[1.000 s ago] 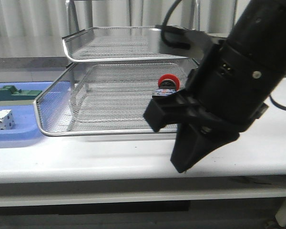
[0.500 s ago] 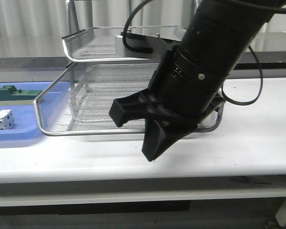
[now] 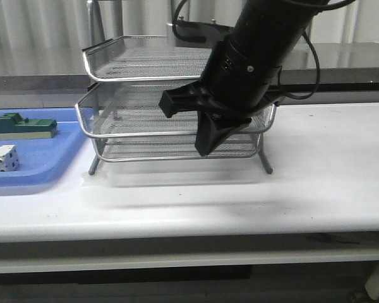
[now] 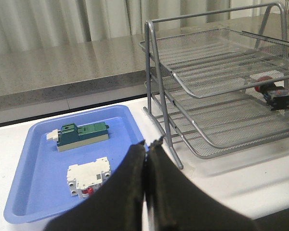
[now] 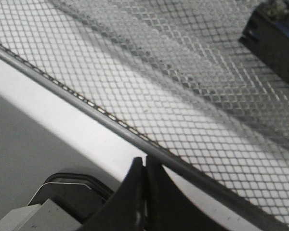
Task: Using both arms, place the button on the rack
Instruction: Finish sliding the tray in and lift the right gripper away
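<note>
The silver wire-mesh rack (image 3: 123, 63) stands at the back middle of the table, its middle tier still sticking out forward. The button (image 4: 273, 92), with a red head and a black-and-blue body, lies on the middle tier; in the right wrist view only its dark body (image 5: 274, 41) shows through the mesh. In the front view my right arm hides it. My right gripper (image 3: 204, 149) is shut and empty, its tip (image 5: 145, 161) against the middle tier's chrome front rim. My left gripper (image 4: 148, 145) is shut and empty, held up in front of the blue tray and the rack (image 4: 216, 62).
A flat blue tray (image 3: 31, 169) lies left of the rack and holds a green-topped block (image 3: 22, 125) and a white part (image 3: 1, 158). Both also show in the left wrist view, the block (image 4: 82, 134) and the white part (image 4: 89, 174). A grey counter runs behind.
The middle tier, pulled out forward before, has slid partway back into the rack. My right gripper has moved back with its rim, and now hides the button.
</note>
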